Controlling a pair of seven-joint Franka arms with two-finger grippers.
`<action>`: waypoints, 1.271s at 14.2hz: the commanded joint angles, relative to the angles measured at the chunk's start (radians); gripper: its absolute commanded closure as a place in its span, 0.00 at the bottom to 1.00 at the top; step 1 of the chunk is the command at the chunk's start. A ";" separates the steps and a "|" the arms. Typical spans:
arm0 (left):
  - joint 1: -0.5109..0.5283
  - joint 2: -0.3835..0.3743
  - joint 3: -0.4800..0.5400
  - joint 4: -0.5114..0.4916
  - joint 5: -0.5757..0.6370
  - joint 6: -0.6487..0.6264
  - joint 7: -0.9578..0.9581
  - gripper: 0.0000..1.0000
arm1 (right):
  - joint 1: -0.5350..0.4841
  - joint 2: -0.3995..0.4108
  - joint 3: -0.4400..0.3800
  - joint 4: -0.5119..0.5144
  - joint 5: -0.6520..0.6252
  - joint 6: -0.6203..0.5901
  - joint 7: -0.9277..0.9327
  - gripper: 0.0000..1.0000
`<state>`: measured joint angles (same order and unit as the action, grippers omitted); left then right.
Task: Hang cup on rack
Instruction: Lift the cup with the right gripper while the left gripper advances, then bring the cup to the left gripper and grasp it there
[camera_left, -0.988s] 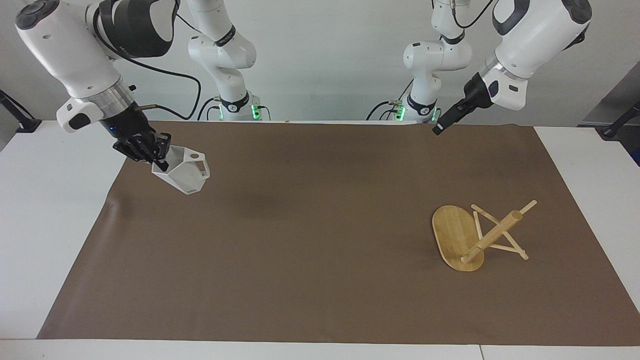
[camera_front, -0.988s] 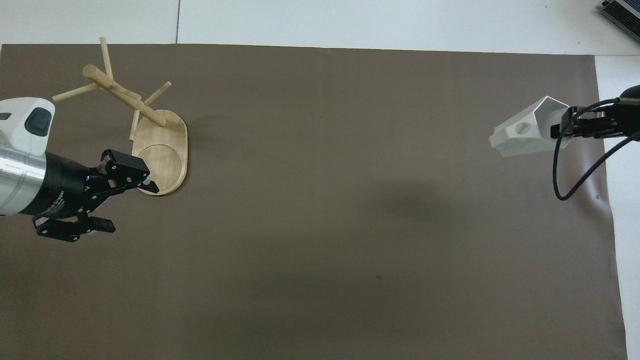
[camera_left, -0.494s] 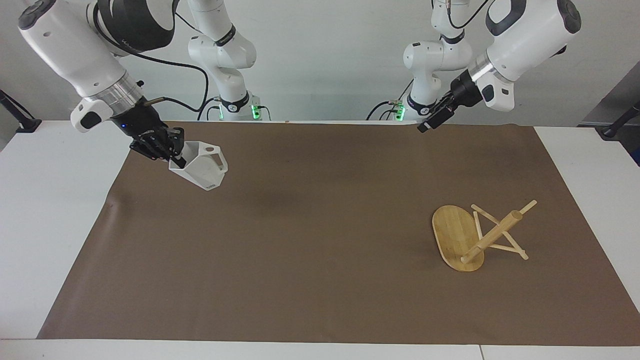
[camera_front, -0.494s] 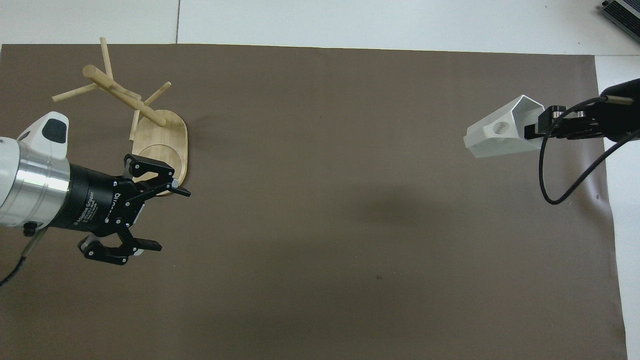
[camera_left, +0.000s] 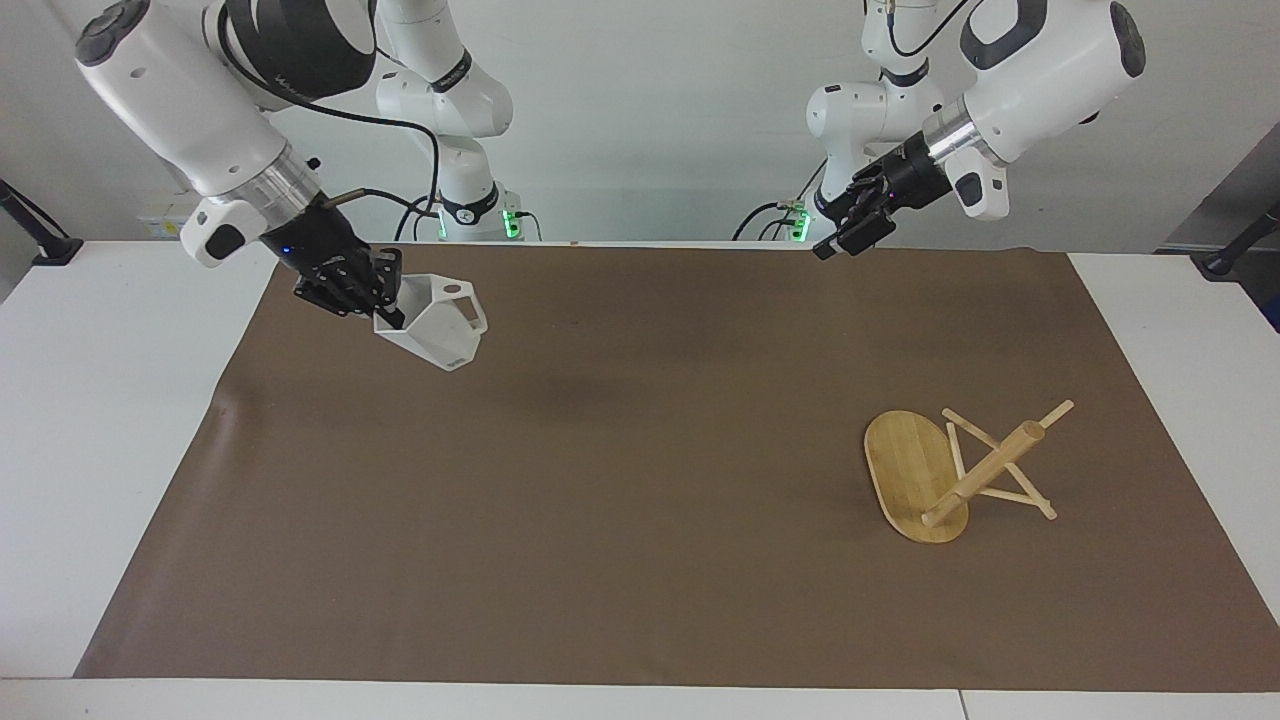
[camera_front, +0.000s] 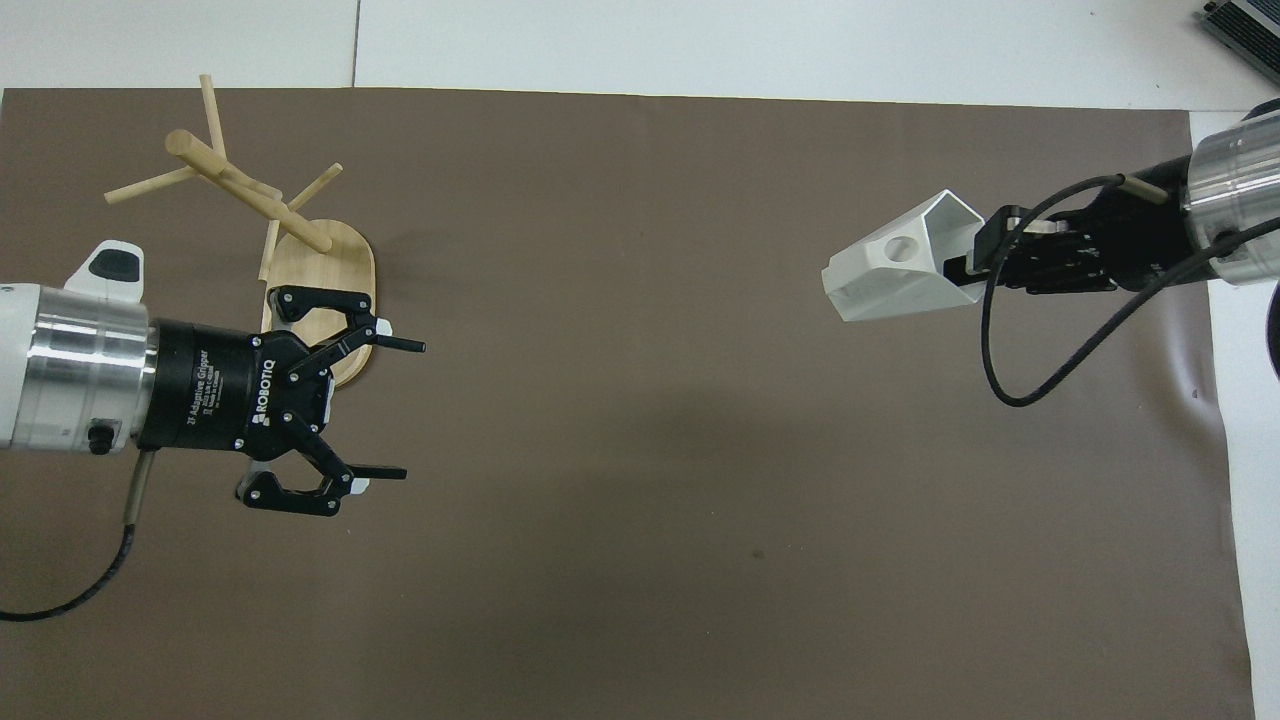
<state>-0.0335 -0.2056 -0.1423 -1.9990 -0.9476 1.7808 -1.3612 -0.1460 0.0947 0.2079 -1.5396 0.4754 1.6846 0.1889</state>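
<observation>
Your small white faceted cup with its blocky, holed handle (camera_left: 432, 323) is already off the surface, carried tilted in the air over the right arm's end of the brown mat (camera_left: 640, 560). The right end effector (camera_left: 385, 305) has its fingers clamped on the cup's rim wall, one finger inside the mouth, with the handle pointing away from the wrist. So the pick is done; the carry and the hang are not.

The light bamboo rack with its oval base, thick post and thin crossed pegs (camera_left: 960, 475) sits well apart from the cup, at the left arm's end of the mat. It stands upright, the base flat on the mat and the post rising from it, so its pegs are ready to take the handle.

The left end effector (camera_front: 385, 408) hovers with its fingers wide apart and holding nothing, over the mat just beside the rack's base; it seems to be heading for the cup, to take it from the right end effector.
</observation>
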 joint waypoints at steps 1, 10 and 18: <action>-0.014 -0.012 0.003 -0.078 -0.137 0.106 -0.013 0.00 | -0.010 -0.015 0.030 -0.008 0.060 0.003 0.043 1.00; -0.162 0.100 -0.020 -0.049 -0.333 0.357 -0.018 0.00 | -0.010 -0.015 0.160 -0.010 0.115 0.061 0.130 1.00; -0.183 0.111 -0.031 -0.023 -0.447 0.396 -0.021 0.00 | 0.060 -0.027 0.219 -0.063 0.166 0.253 0.296 1.00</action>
<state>-0.2120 -0.1077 -0.1748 -2.0456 -1.3566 2.1645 -1.3691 -0.1071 0.0923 0.4222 -1.5622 0.6110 1.8853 0.4466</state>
